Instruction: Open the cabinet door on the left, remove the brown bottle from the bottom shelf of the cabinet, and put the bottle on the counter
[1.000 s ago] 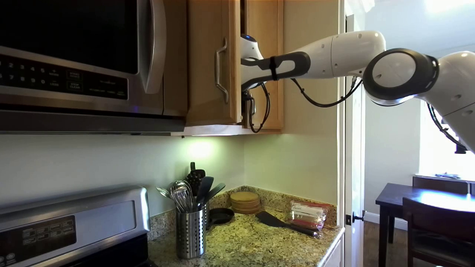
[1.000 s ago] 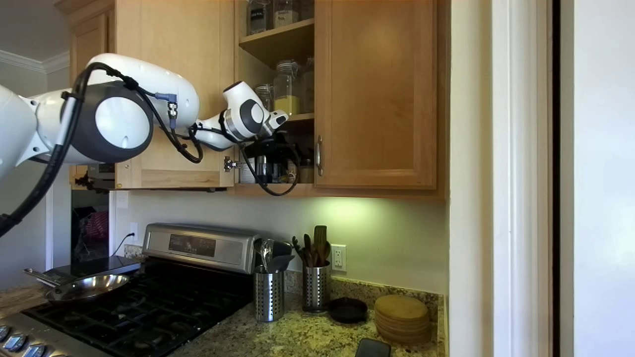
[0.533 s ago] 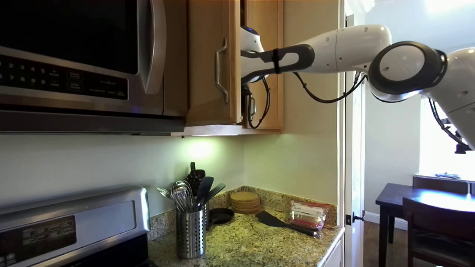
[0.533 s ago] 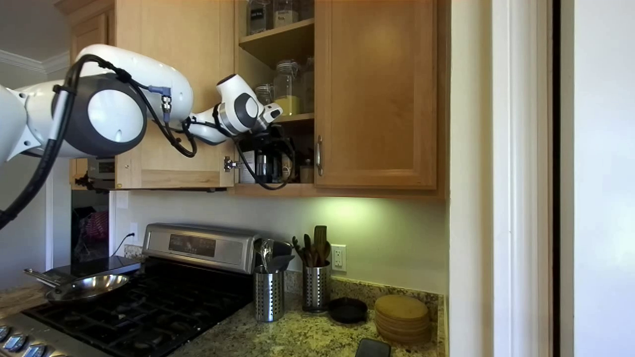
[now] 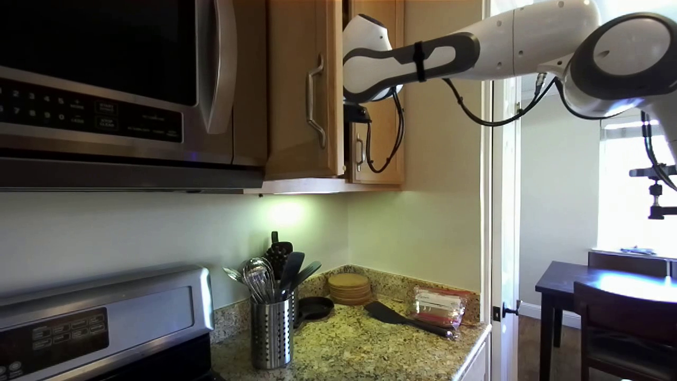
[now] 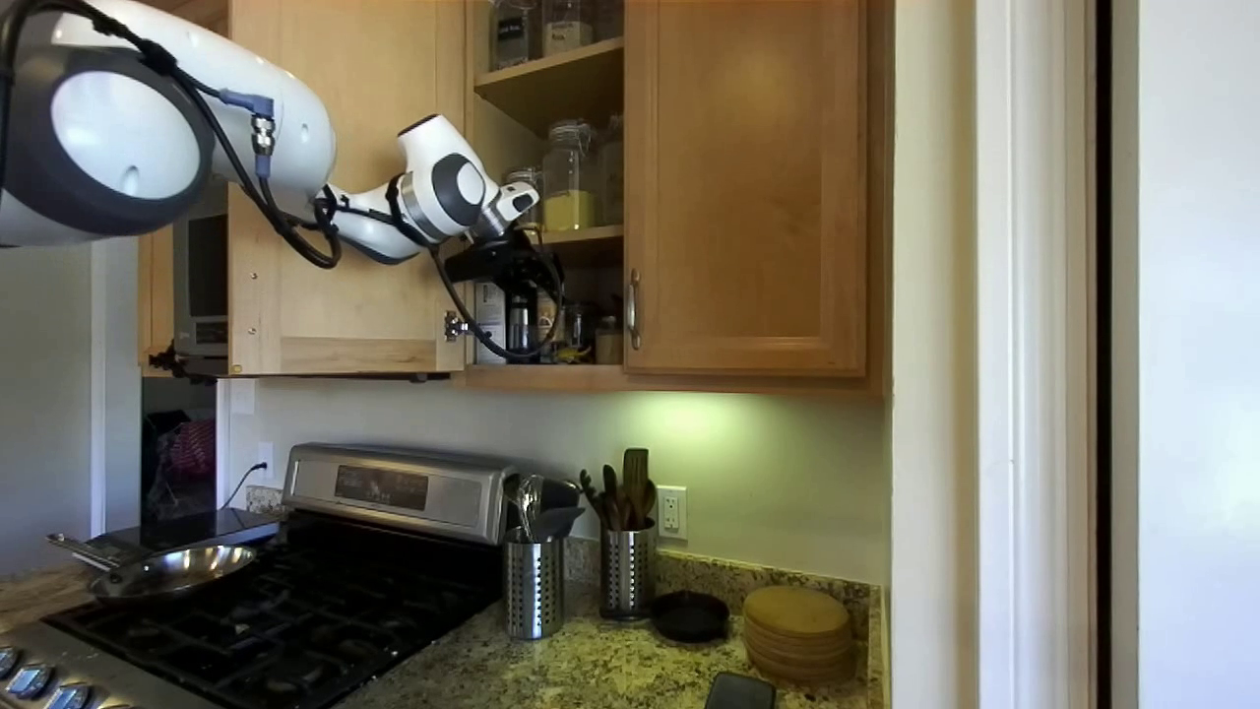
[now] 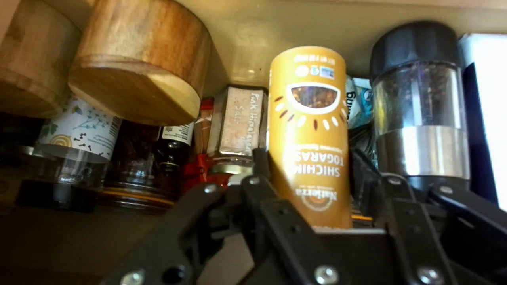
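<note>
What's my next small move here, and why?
I'd probably ease the gripper straight back, clear of the cabinet, without loosening: it grips the brown bottle from both sides, a glass-and-steel container close alongside might get bumped, and the cabinet door stands open.

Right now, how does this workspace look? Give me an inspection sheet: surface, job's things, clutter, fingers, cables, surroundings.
Surface: counter, speckled granite, lit from under the cabinet.
Cabinet door: open.
Brown bottle: printed label showing in the wrist view; not yet on the counter.
Fingers: one either side of the brown bottle, apparently gripping it.
Shelf clutter: grinder right, salt jar left of the brown bottle in the wrist view.
Counter clutter: utensil holders, black skillet, stack of brown discs, spatula, plastic packet.
Cables: black arm cables hang in loops; snags: nothing seen.
Surroundings: microwave, stove, steel pan, dark table; people: nothing seen.
</note>
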### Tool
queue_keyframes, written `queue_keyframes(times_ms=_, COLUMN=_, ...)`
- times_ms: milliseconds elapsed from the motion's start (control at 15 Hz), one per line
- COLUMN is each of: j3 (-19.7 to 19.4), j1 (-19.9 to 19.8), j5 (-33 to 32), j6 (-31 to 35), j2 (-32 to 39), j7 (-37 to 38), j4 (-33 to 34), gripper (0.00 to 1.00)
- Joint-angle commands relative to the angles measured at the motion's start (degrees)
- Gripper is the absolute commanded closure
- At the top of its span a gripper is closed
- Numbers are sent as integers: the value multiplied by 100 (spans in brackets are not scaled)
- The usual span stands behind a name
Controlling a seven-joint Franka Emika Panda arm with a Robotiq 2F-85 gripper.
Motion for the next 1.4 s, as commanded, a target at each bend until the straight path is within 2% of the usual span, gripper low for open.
queue_keyframes(times_ms=0, j3=6, j1=-74, j5=55, j6=275, j2=-925, j7=115, j4=-1356, gripper=74)
queue_keyframes(times_ms=333, j3=-21, j1=-39, j5=23, j6=361, j2=-1689, j7=264, j4=-2562, gripper=74)
queue_keyframes(times_ms=667, j3=-31, j1=-32, j5=-130, j6=459, j2=-2138, j7=573, j4=-3428, gripper=74)
queue_keyframes(times_ms=867, j3=5, j1=-114, j5=-554, j6=914, j2=-2136, j7=1214, j4=-3857, gripper=74)
queue_keyframes(times_ms=1133, j3=-47, j1=-196, j5=-1429, j6=1439, j2=-2078, j7=2273, j4=-4341, gripper=74)
queue_keyframes(times_ms=1333, j3=-82, j1=-242, j5=-1924, j6=1598, j2=-2103, j7=2886, j4=-4594, gripper=74)
